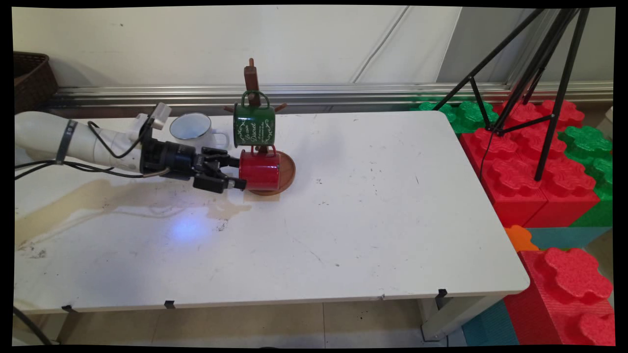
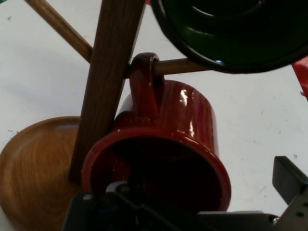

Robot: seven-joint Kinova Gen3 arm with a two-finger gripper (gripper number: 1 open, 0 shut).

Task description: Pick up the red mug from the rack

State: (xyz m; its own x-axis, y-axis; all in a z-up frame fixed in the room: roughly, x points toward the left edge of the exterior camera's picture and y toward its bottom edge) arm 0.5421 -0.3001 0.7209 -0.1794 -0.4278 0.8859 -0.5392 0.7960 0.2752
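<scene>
The arm reaches in low from the left, and its gripper (image 1: pixel 234 176) sits right at the mouth of a red enamel mug (image 1: pixel 260 170). That mug hangs by its handle on a lower peg of the wooden mug tree (image 1: pixel 252 78), its open rim turned toward the hand. In the hand view the red mug (image 2: pixel 163 144) fills the middle, its handle looped over a peg, with one black finger (image 2: pixel 288 180) out to the right of the rim. The fingers look spread about the rim, though I can't tell if they are pressing on it. A green mug (image 1: pixel 253 124) hangs above on the same tree. The tree's round wooden base (image 1: pixel 288 172) rests on the white table (image 1: pixel 368 211). A white mug (image 1: pixel 194 128) stands behind the gripper, apart from it. A brownish stain (image 1: pixel 98 196) spreads over the table below the arm.
</scene>
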